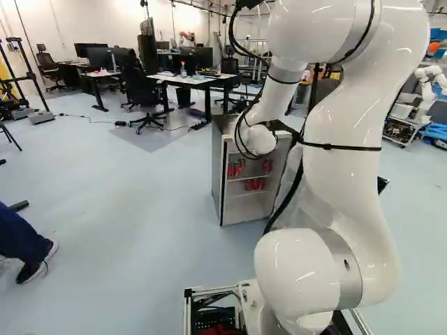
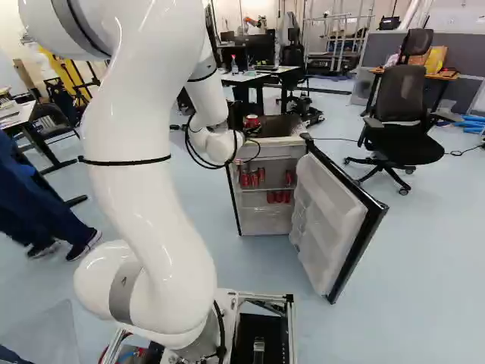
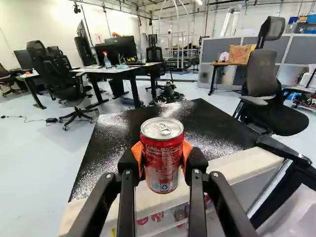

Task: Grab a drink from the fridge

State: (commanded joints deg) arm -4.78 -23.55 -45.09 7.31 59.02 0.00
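Glossy black fridge top (image 3: 111, 143) lies beyond; the black pincer (image 3: 162, 154), closed on a red metal can (image 3: 163, 173), should carry it upright, slowly.

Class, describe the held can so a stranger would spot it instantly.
Find the small open fridge. By the front edge of its black top, look for an upright red can. Other red cans sit inside; only this one is held between the gripper's orange pads.

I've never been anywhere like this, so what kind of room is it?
Probably a robotics lab or workshop: another robot arm stands at the right of the left base view, with office desks and a monitor nearby.
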